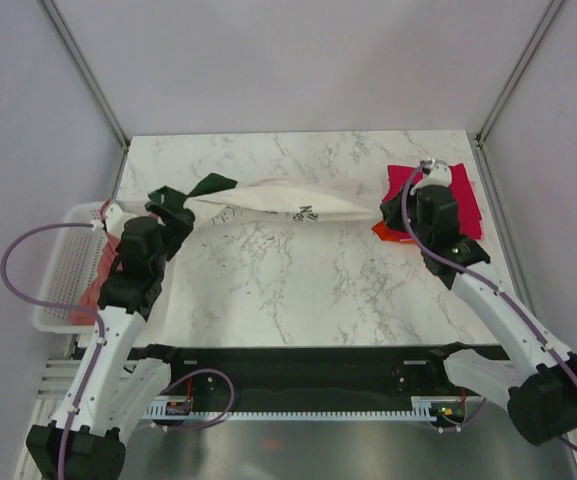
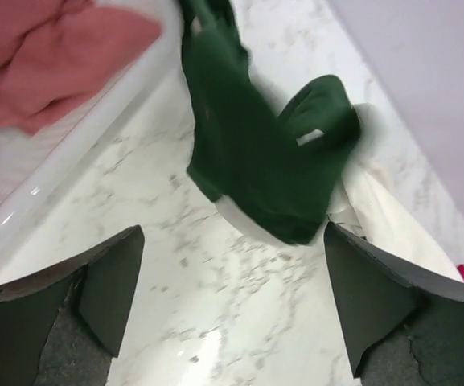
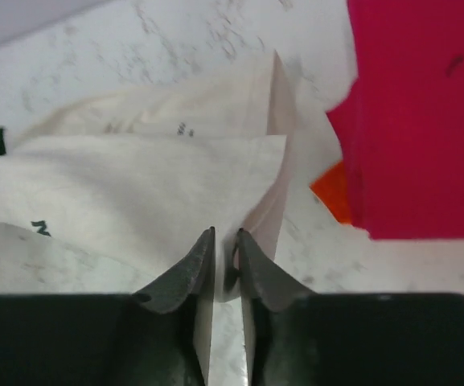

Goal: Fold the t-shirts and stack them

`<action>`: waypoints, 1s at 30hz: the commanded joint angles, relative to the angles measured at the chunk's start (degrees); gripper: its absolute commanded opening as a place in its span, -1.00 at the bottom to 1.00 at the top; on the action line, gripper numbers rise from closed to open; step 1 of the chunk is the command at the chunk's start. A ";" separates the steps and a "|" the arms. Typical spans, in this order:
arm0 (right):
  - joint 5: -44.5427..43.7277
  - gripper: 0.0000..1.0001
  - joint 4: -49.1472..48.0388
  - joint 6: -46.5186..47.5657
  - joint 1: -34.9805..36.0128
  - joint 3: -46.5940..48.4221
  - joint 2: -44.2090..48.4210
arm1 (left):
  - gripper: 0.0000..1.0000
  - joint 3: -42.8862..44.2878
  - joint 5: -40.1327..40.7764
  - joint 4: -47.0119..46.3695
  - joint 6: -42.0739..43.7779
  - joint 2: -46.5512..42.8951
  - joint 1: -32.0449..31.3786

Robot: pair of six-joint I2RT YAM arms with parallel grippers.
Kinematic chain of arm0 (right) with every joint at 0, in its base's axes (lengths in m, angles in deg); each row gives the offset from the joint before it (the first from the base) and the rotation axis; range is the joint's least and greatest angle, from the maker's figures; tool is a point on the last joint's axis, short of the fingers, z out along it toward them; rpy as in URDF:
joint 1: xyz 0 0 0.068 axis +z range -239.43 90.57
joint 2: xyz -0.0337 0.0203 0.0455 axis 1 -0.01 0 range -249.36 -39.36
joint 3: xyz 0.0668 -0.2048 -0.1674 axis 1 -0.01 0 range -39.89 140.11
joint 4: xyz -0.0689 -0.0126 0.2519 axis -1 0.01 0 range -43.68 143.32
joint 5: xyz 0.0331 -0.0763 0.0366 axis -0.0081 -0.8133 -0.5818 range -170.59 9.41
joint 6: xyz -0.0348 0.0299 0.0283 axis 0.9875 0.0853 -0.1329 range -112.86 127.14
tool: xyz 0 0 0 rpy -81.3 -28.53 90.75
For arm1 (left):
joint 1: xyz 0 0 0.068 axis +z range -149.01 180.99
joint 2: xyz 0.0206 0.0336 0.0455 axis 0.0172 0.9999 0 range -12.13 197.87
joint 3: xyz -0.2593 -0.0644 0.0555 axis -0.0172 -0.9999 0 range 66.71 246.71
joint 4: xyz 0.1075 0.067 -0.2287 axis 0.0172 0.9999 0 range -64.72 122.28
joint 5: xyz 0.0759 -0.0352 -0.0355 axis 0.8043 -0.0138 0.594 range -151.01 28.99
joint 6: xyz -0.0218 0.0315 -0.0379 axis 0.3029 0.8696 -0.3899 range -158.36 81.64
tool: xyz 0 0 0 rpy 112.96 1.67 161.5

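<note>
The right gripper [image 3: 225, 245] clamps the cream cloth t-shirt [image 3: 135, 185]; the left gripper [image 2: 232, 297] gapes just short of its dark green sleeve [image 2: 256, 161].

From above, the black print [image 1: 305, 212] on the cream shirt [image 1: 268, 195] sat too crumpled and small to read. The orange shirt [image 1: 380, 231] showed only a sliver under the magenta shirt [image 1: 465, 200]. At the upper left of the left wrist view, the pink shirt [image 2: 47, 56] was blurred and cut off. The left arm [image 1: 133, 260] hid part of the basket [image 1: 53, 290].
</note>
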 commanded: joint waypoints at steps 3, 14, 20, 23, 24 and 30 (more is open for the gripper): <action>-5.14 0.37 -1.93 -1.85 -0.09 -21.79 9.57 | 0.99 -11.13 -0.54 5.96 2.19 -7.71 0.25; -3.21 0.51 -5.01 2.27 -0.17 -17.52 2.65 | 0.96 -0.95 -11.87 1.04 11.87 9.74 0.17; -4.17 0.18 -5.80 3.33 -0.26 -6.27 -10.62 | 0.81 7.75 -16.45 -3.97 13.89 23.46 -0.18; -4.17 0.20 -5.80 3.42 -0.35 -2.31 -16.07 | 0.80 10.92 -14.09 -4.59 14.33 30.23 -0.19; -4.26 0.22 -5.80 3.59 -0.44 -1.52 -17.21 | 0.80 11.53 -13.38 -4.94 14.51 31.56 -0.19; -3.47 0.22 -5.19 1.58 -2.45 2.45 -23.55 | 0.81 17.86 -9.95 -5.47 16.70 42.55 0.08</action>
